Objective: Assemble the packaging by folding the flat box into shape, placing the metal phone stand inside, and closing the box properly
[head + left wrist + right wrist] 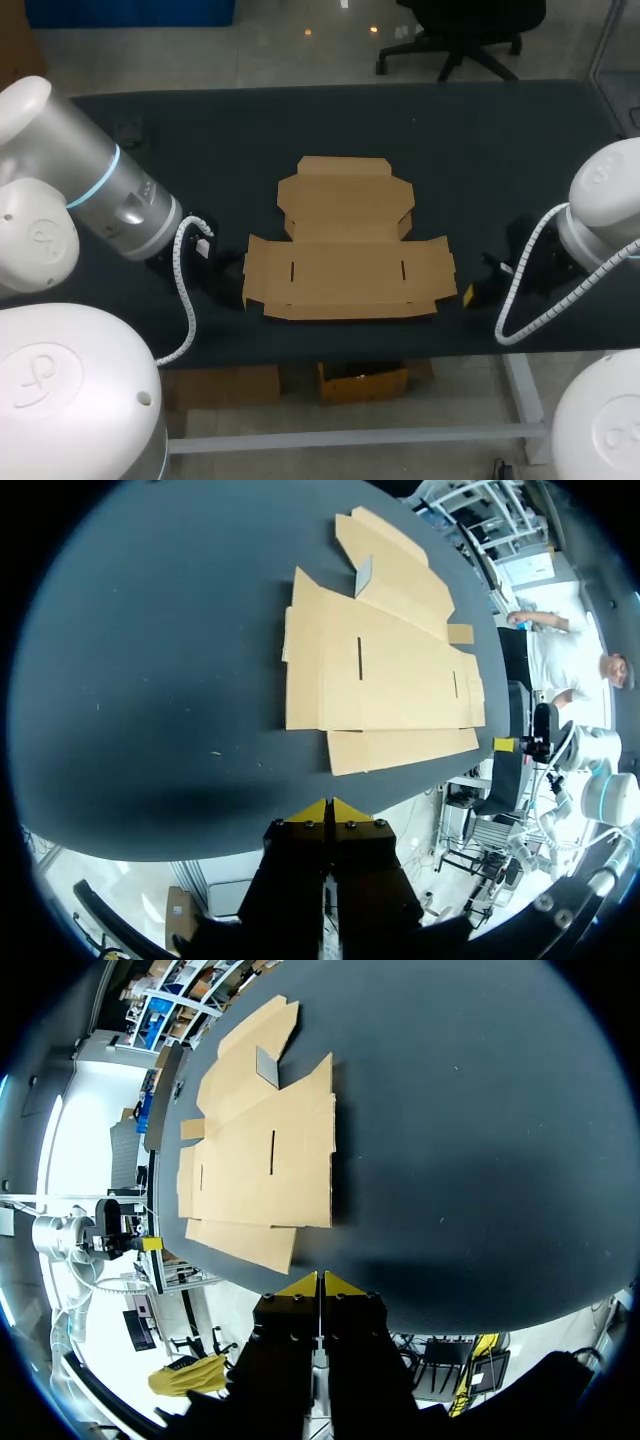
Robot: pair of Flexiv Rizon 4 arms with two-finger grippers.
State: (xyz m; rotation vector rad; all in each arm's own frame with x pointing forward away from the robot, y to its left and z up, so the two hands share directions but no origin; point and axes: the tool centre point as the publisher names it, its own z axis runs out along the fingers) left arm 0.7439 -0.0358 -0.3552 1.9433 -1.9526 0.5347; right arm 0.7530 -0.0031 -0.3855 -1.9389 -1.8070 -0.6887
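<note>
the box (345, 270) lies unfolded and flat on the table (480, 160), at its middle and close to the front edge. no panel has been folded up into shape. the widest panel (347, 268) runs across the table and carries two short slots (291, 270), one near each end. a narrower panel (345, 205) with small tabs at its corners adjoins it on the far side. a thin flap (350, 308) lies along the near side, next to the table edge.

the left arm (120, 195) enters from the left. the left gripper (328, 808) is held low at the front left, just off the box's left end and not touching it. in the left wrist view its yellow tips are pressed together, with only a thin seam between them and nothing held. the box is seen ahead of it, flat on the table.

the right arm (600, 210) enters from the right. the right gripper (320, 1282) is held low at the front right, near the box's right end and clear of it. in the right wrist view its yellow tips are likewise closed against each other, with nothing held. the box lies ahead of it.

a small grey patch (364, 576) is seen on the far panel in both wrist views. what it is cannot be told.
</note>
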